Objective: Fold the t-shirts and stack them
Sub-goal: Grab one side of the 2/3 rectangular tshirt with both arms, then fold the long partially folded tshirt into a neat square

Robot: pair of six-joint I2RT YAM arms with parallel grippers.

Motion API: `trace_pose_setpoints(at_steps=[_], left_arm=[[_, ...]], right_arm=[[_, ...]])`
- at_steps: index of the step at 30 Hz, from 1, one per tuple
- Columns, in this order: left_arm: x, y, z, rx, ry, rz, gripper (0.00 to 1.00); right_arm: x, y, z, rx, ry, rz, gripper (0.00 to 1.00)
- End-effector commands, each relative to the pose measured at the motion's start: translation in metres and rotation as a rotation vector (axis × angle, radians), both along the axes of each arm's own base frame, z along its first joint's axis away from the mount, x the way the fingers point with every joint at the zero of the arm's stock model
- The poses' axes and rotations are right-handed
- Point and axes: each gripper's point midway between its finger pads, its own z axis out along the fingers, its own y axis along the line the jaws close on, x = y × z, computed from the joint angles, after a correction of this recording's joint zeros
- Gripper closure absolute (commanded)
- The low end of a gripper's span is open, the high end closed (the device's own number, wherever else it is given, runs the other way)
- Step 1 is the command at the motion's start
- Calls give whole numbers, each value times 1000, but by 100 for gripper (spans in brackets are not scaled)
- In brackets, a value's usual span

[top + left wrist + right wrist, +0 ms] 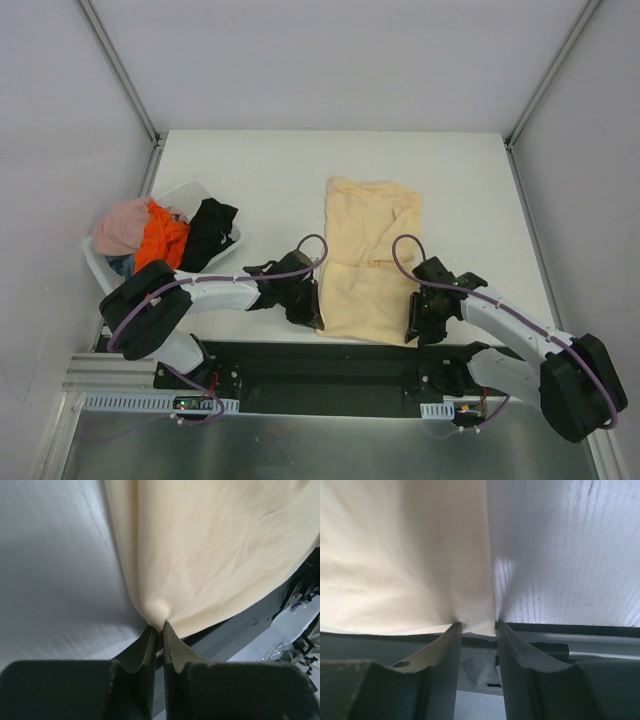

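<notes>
The pale yellow-beige t-shirt (368,258) lies partly folded in the middle of the table, its hem at the near edge. My left gripper (312,318) is shut on its near left corner; in the left wrist view the tips (161,627) pinch a small peak of the cloth (210,555). My right gripper (415,330) is at the near right corner; its jaws (477,625) stand apart with the cloth's corner (420,555) between the tips. The pink (122,225), orange (162,238) and black (210,232) shirts lie heaped in the basket.
The white plastic basket (190,188) stands at the table's left edge, a bit of blue cloth (120,265) at its near side. The black mounting rail (330,365) runs along the near edge. Grey walls close the left, right and back.
</notes>
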Motion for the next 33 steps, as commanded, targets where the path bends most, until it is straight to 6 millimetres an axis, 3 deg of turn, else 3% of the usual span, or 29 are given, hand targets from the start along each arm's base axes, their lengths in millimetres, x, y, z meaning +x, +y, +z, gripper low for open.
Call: trace_pose_setpoints(at_steps=[1,4,5,11,13,17,20,24,26,28,33], left_arm=[[3,-3,0,15,-19,-29,100],[2,-2,3,16,-25,-36,100],[1,0,4,18,-23,-36,100],[-13,5,26,-52,-17,-40,100],[-27,12,32,-75,6,-45,100],[-48,26,47,-114,46,-29,100],[-58,33,69,-180,21,-39,100],[-49,36,108,-249,-90,-11,100],[-42,40,116,-237,-130,0,100],[-27,38,132,-241,-203,13,100],[33,41,163,-217,-358,99,100]], right_arm=[[25,5,10,-31,-50,1,68],[25,17,14,26,-32,31,86],[25,22,15,55,-35,39,99],[-4,36,33,202,7,104,99],[-16,40,40,244,27,131,99],[-48,50,65,352,76,196,99],[-56,55,95,423,39,246,99],[-47,61,130,471,-56,300,99],[-33,65,144,463,-94,309,99],[-17,66,157,446,-154,339,99],[29,60,174,417,-239,319,99]])
